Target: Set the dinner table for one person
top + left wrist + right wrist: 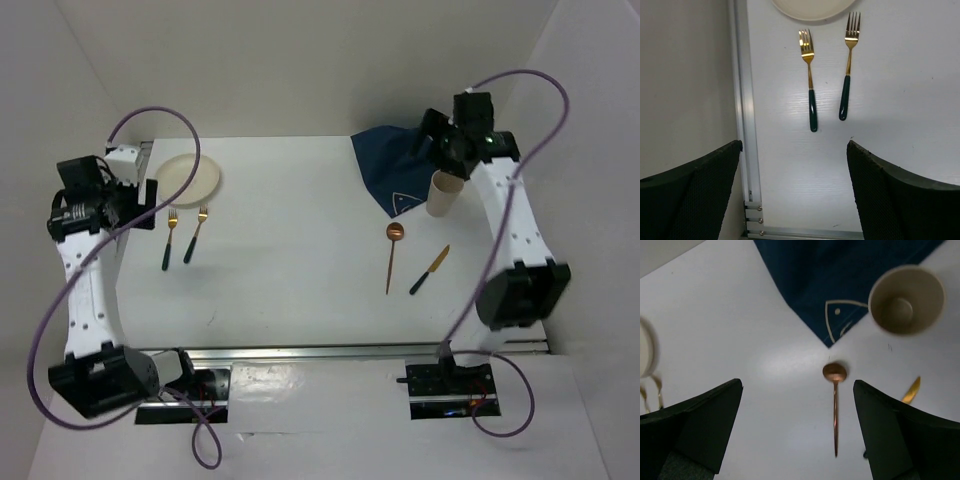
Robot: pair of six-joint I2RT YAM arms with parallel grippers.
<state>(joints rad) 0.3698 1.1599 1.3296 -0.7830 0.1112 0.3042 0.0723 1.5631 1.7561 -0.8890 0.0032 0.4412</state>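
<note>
The white dinner table (300, 250) carries a cream plate (187, 178) at the far left, with two gold forks with dark green handles (170, 240) (196, 233) lying just in front of it. A navy placemat with a fish outline (395, 165) lies crumpled at the far right, and a beige cup (444, 195) stands at its edge. A copper spoon (393, 255) and a gold knife (430, 270) lie in front of them. My left gripper (795, 145) is open and empty, above the table's left rail, short of the forks (810, 80). My right gripper (797, 385) is open and empty, raised above the placemat (840, 270) and spoon (835, 405).
The aluminium rail (742, 100) runs along the table's left edge, with a bracket at its near corner. White walls close in the back and both sides. The cup (906, 300) is upright and empty. The knife's tip (911, 390) shows by my right finger.
</note>
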